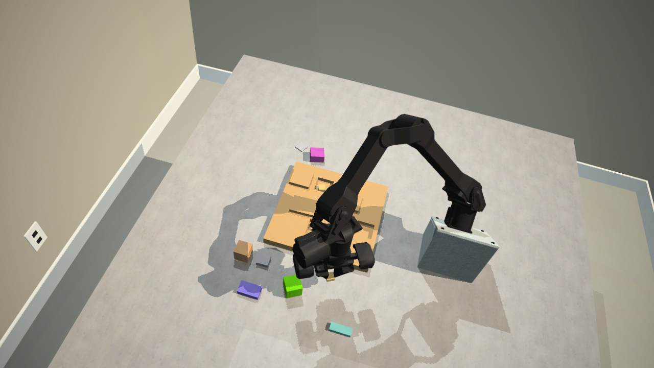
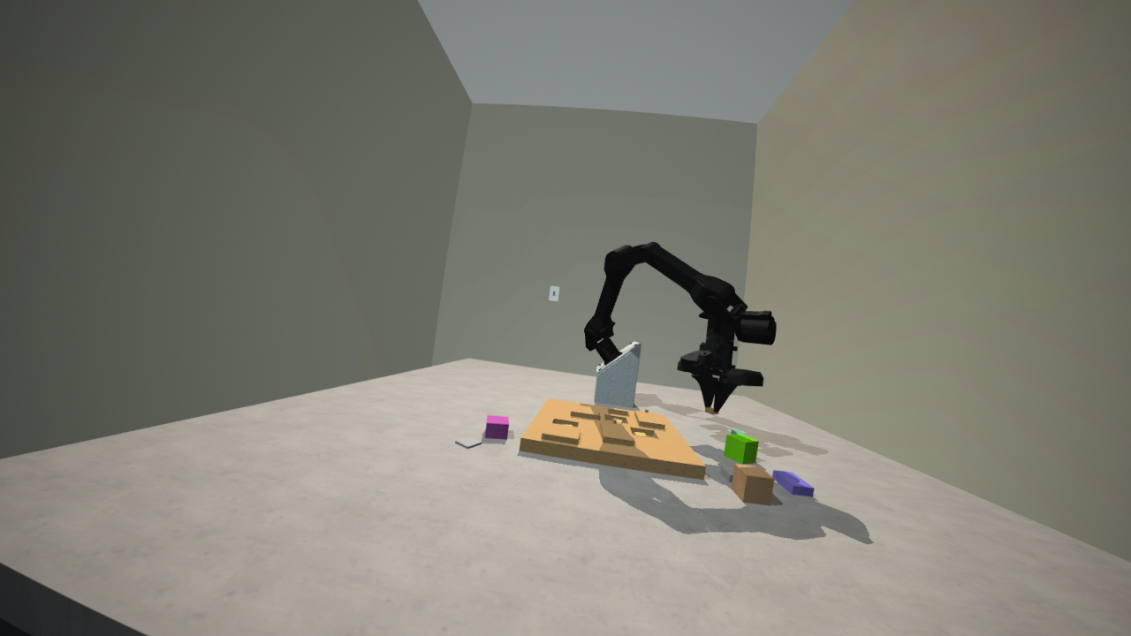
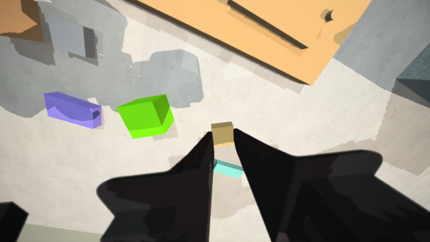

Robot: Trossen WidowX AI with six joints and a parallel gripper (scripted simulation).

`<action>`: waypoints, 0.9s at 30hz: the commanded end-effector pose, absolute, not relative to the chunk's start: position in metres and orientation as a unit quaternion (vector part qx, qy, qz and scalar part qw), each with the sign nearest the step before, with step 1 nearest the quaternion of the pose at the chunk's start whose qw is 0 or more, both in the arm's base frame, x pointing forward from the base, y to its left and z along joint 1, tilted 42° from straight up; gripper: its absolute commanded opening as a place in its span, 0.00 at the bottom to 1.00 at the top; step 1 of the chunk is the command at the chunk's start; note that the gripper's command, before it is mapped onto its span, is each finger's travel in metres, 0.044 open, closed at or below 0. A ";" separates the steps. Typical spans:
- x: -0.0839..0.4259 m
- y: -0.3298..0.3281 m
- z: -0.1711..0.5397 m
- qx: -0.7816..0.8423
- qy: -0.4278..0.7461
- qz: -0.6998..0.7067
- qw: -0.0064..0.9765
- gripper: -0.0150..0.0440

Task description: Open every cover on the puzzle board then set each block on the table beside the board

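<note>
My gripper (image 1: 330,273) (image 2: 712,408) (image 3: 222,134) is shut on a small tan block (image 1: 330,277) (image 2: 710,411) (image 3: 223,135), held above the table just off the board's edge. The orange-tan puzzle board (image 1: 282,233) (image 2: 601,460) (image 3: 319,58) lies flat, partly hidden by the arm in the top view. One pale yellow block (image 1: 321,187) sits in an uncovered well towards the board's far side. In the exterior view, a yellow block (image 2: 643,432) shows in another well. Raised covers show, one cover (image 1: 301,176) (image 2: 560,436) at a board corner. Some wells and covers are hidden, so their full state cannot be told.
Near the board lie a green block (image 1: 292,283) (image 2: 739,447) (image 3: 139,115), brown block (image 1: 242,250) (image 2: 751,484), purple bar (image 1: 249,290) (image 2: 792,483) (image 3: 72,109), grey piece (image 1: 263,259) (image 3: 67,37), teal bar (image 1: 340,329) (image 3: 228,169) and magenta block (image 1: 317,152) (image 2: 497,427).
</note>
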State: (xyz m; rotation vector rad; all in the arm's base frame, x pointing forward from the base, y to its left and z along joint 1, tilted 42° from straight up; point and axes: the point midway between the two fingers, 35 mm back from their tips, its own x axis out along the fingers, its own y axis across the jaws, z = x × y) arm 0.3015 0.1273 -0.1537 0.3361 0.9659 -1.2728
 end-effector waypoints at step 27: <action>0.298 0.092 -0.190 0.145 0.430 -0.570 0.685 0.39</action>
